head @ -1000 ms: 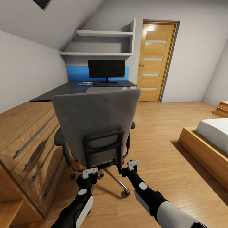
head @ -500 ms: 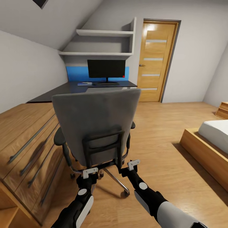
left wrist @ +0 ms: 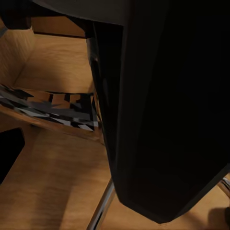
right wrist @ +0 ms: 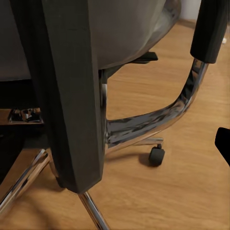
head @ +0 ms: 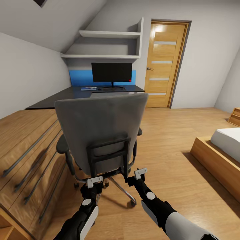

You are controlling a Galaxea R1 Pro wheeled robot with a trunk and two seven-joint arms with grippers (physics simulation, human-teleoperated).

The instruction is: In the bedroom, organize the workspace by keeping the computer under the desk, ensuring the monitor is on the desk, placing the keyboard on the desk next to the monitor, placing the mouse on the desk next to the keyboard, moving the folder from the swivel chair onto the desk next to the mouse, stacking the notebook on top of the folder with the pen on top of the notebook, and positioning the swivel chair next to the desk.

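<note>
— While both claws, left claw and right claw, sit behind the swivel chair, are they clamped?
— I cannot tell; I judge they're placed to push it toward the counter.

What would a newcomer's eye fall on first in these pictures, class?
The grey swivel chair stands back-on in the middle of the head view, with the left gripper and right gripper at the black frame on its back. Beyond it, the black monitor sits on the dark desk before a blue panel, with a wooden door to the right.
</note>
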